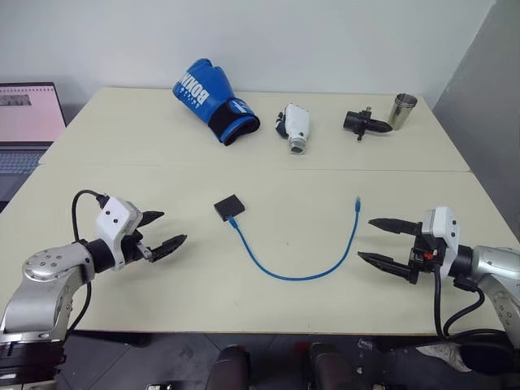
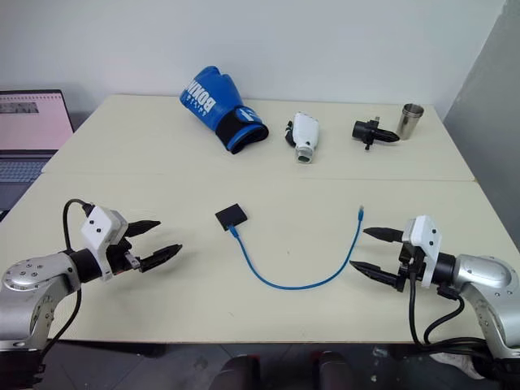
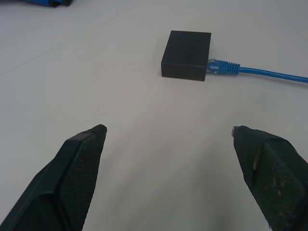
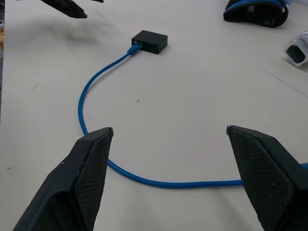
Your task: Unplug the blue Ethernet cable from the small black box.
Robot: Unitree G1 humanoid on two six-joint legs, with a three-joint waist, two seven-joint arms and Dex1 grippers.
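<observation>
Cable: blue, lies in a U on the table, one plug in the box, free plug up near the right gripper.
Box: small, black, flat on the table's middle, between the two grippers but nearer the left one.
Left gripper: jaws wide apart, holding nothing, just above the table, apart from the box, tips aimed toward it.
Right gripper: jaws wide apart, holding nothing, near the cable's free end, not touching it.
Left wrist view: close look at the plug seated in the box's side, with a clear clip end; box lies ahead between the fingers.
Right wrist view: cable loop runs across just ahead of the fingers; box lies far ahead; left gripper's tips at the far corner.
Head views: far-side items: blue boxing glove, white gadget, black pointed gadget, metal cup, laptop at the left edge.
Writing: white letters "BOXING" readable on the glove; rest unclear.
</observation>
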